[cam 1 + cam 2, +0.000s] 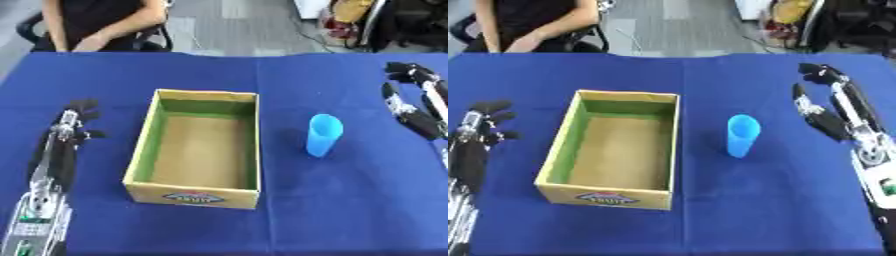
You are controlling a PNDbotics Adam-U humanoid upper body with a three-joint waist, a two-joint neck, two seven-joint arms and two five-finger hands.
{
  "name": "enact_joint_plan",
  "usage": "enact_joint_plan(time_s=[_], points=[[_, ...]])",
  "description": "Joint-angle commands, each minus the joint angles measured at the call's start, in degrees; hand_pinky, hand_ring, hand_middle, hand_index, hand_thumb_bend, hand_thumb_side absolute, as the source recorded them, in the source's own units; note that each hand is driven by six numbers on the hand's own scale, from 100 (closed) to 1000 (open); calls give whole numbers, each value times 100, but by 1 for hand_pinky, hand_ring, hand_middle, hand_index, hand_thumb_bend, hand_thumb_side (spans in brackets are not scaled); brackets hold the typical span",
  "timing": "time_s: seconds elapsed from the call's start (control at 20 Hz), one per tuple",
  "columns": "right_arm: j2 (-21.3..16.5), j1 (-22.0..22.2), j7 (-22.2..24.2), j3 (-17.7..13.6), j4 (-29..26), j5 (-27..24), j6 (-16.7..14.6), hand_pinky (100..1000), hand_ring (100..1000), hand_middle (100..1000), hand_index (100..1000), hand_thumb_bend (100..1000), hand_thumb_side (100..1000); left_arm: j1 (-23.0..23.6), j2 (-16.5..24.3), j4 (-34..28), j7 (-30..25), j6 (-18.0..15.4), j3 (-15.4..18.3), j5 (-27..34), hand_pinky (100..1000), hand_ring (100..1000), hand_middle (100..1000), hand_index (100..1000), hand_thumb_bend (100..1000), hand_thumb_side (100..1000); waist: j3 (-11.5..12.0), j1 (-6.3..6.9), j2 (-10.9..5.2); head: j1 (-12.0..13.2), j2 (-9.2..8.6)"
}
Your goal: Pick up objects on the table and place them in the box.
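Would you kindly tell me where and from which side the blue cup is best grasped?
Probably round its middle wall, from its right. The blue cup stands upright with its mouth up, the box sits to its left, and the open right hand is nearest, with bare cloth between.

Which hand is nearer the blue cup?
The right hand: it hangs open just right of the blue cup, while the left hand lies left of the box.

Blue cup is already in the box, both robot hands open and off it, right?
Not quite. The blue cup stands on the table right of the empty box, as the right eye view shows. Left robot hand and right robot hand are open, touching nothing.
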Motion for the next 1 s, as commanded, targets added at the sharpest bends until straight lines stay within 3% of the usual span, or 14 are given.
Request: enact_joint_plan(time_s=[0.05, 0.35, 0.55, 0.6, 0.7, 0.75, 0.8, 1.0], points=[[-45, -194, 58, 37, 74, 96, -53, 828, 793, 800, 911, 172, 790, -41, 86, -71, -22, -15, -16, -26, 607, 816, 836, 838, 413, 1000, 9, -4, -45, -149, -21], [5, -365, 159, 168, 315, 227, -170, 826, 793, 803, 914, 182, 789, -48, 78, -73, -33, -14, -25, -25, 608, 816, 837, 838, 412, 1000, 28, -6, -44, -172, -21], [-10, -493, 262, 287, 501, 429, -277, 825, 796, 810, 923, 240, 776, -52, 74, -71, -45, -13, -35, -25, 608, 816, 837, 838, 412, 1000, 46, -8, -45, -140, -21], [-12, -520, 290, 307, 547, 487, -310, 825, 798, 813, 928, 271, 768, -52, 73, -71, -47, -13, -36, -25, 608, 816, 837, 838, 412, 1000, 49, -8, -45, -136, -21], [-28, -577, 401, 363, 641, 644, -391, 830, 807, 833, 949, 450, 734, -54, 70, -71, -52, -13, -39, -25, 609, 816, 837, 838, 411, 1000, 61, -10, -44, -141, -21], [-33, -602, 494, 388, 684, 738, -444, 827, 803, 824, 940, 376, 749, -55, 69, -71, -54, -13, -40, -25, 609, 816, 837, 838, 411, 1000, 66, -10, -43, -142, -21], [-36, -619, 571, 396, 713, 816, -491, 840, 824, 865, 974, 611, 710, -55, 69, -71, -55, -13, -41, -25, 609, 816, 837, 838, 411, 1000, 69, -11, -43, -143, -21], [-61, -698, 1137, 434, 798, 1270, -672, 848, 847, 910, 989, 647, 694, -56, 66, -72, -61, -13, -46, -26, 609, 816, 838, 838, 410, 1000, 82, -14, -39, -140, -21]])
